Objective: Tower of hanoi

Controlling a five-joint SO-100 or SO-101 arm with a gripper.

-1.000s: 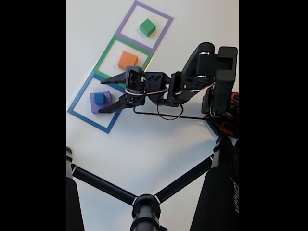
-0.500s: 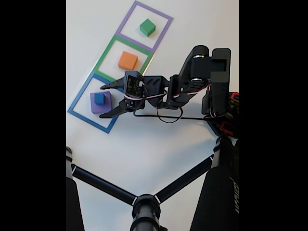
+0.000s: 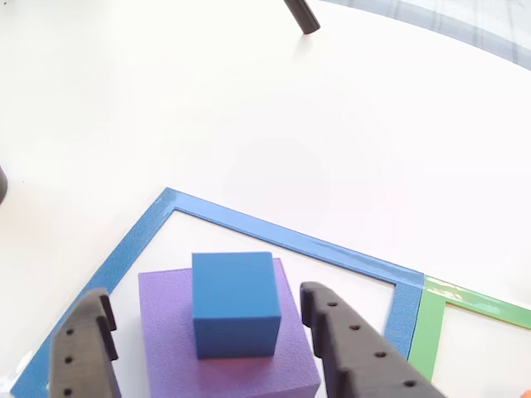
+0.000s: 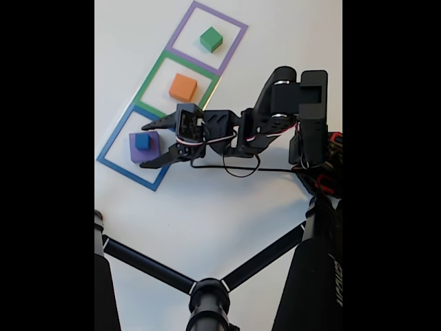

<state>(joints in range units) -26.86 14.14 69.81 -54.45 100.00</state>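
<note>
The tower of hanoi is spread over three spots. The small blue cube (image 4: 142,141) (image 3: 235,303) sits on the flat purple block (image 4: 151,153) (image 3: 166,327) inside the blue tape outline. Apart from them are the orange block (image 4: 182,87) in the green outline and the green block (image 4: 211,39) in the purple outline. My gripper (image 4: 144,146) (image 3: 206,295) is open, with one black finger (image 3: 85,355) on each side of the purple and blue stack. It touches neither block as far as the frames show.
Black tripod legs (image 4: 148,265) cross the near part of the white table, and a tripod foot (image 3: 300,15) shows at the far edge. The arm's base (image 4: 315,138) stands at the right in the fixed view. The tape outlines (image 3: 282,235) lie flat.
The open gripper has stayed in about the same place in the fixed view, straddling the purple and blue stack. The blocks have not moved.
</note>
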